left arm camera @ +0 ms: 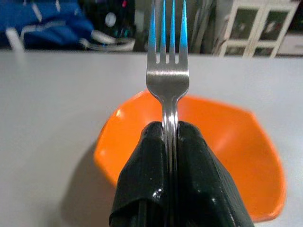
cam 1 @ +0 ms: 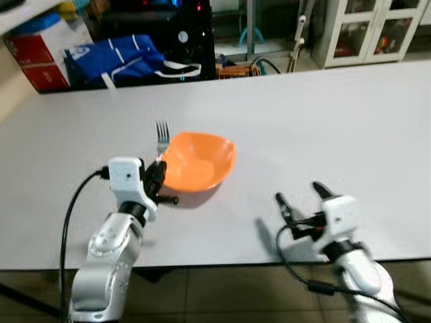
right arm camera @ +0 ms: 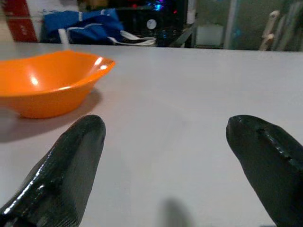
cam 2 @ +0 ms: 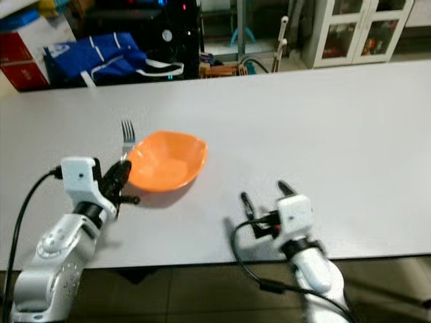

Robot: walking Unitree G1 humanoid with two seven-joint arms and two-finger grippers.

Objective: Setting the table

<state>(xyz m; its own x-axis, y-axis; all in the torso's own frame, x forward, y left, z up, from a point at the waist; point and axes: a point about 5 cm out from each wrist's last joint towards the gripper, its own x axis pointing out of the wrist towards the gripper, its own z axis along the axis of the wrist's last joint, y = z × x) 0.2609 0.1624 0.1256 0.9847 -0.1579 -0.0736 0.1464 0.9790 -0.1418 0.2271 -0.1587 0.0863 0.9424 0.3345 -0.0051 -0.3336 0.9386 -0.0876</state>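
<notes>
Left gripper (cam 1: 159, 176) raised, clamping fork (cam 1: 162, 138) upright.

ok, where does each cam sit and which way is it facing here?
Left eye: on the head, looking forward and down at the white table; both silver arms show, left gripper beside the orange bowl.
Right eye: same head, same scene; right gripper open over bare table.
Left wrist: looks along its fingers, shut on the fork, bowl behind.
Right wrist: looks along its spread fingers across the table.
Shared: all four show the bowl.
</notes>
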